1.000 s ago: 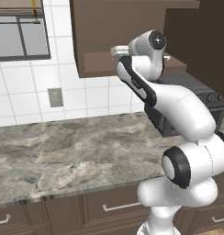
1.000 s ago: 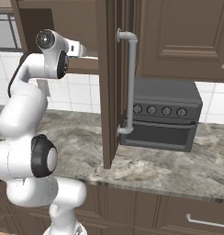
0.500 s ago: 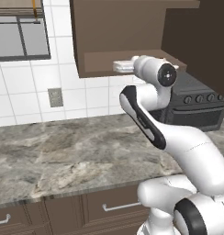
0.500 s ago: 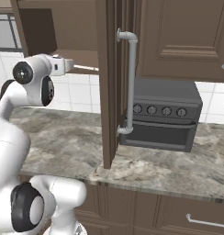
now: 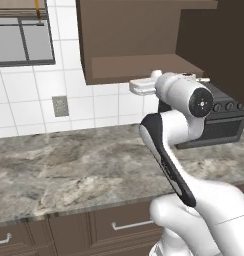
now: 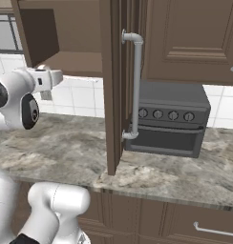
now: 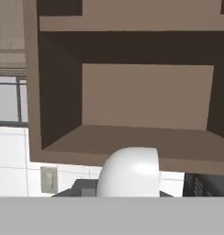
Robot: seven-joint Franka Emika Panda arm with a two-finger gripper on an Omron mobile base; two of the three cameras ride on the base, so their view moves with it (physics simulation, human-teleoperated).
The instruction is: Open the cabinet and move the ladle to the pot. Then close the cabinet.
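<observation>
The dark brown wooden wall cabinet (image 5: 139, 45) stands open, its raised-panel door (image 6: 113, 86) swung out edge-on with the long vertical silver bar handle (image 6: 136, 86) facing right in the right base view. The lower shelf (image 7: 132, 137) shows bare brown boards in the hand view. Below runs a grey-brown marbled stone bench (image 5: 69, 170) with dark drawer fronts and short silver pulls (image 5: 129, 226) along its front edge. At the back right of the bench sits a black countertop oven with a row of knobs (image 6: 168, 119). White square wall tiles (image 5: 29, 107) carry a grey outlet plate (image 5: 60, 105), and a window (image 5: 21, 42) sits above at left. The tool (image 5: 136, 88), held just below the shelf's front edge, is pressed together; whether it pinches anything I cannot tell.
</observation>
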